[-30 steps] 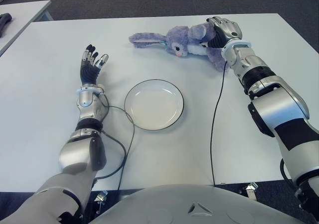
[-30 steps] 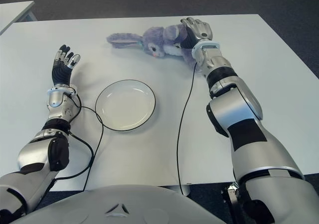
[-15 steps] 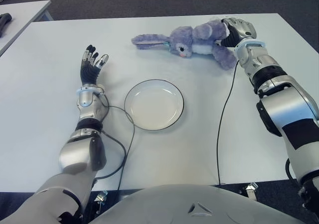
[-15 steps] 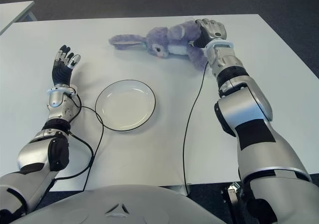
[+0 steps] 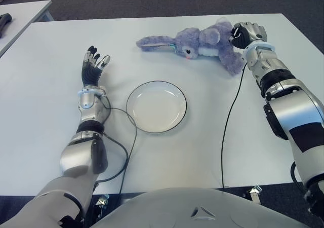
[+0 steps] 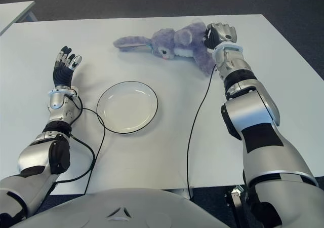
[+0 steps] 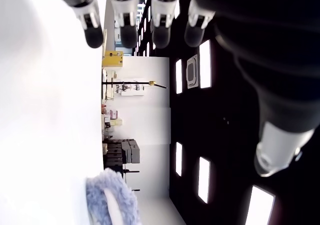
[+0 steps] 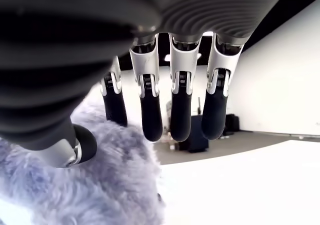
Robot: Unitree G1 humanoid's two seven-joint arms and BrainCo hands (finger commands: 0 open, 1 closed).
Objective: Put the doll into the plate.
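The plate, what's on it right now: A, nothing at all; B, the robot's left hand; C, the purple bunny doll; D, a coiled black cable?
A: the plate shows only its bare white inside, while the doll lies on the table beyond it, with the right hand at its far end and the left hand open, off to the plate's left.

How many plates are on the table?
1. The round white black-rimmed plate lies empty near the table's middle, in front of the purple plush bunny doll.
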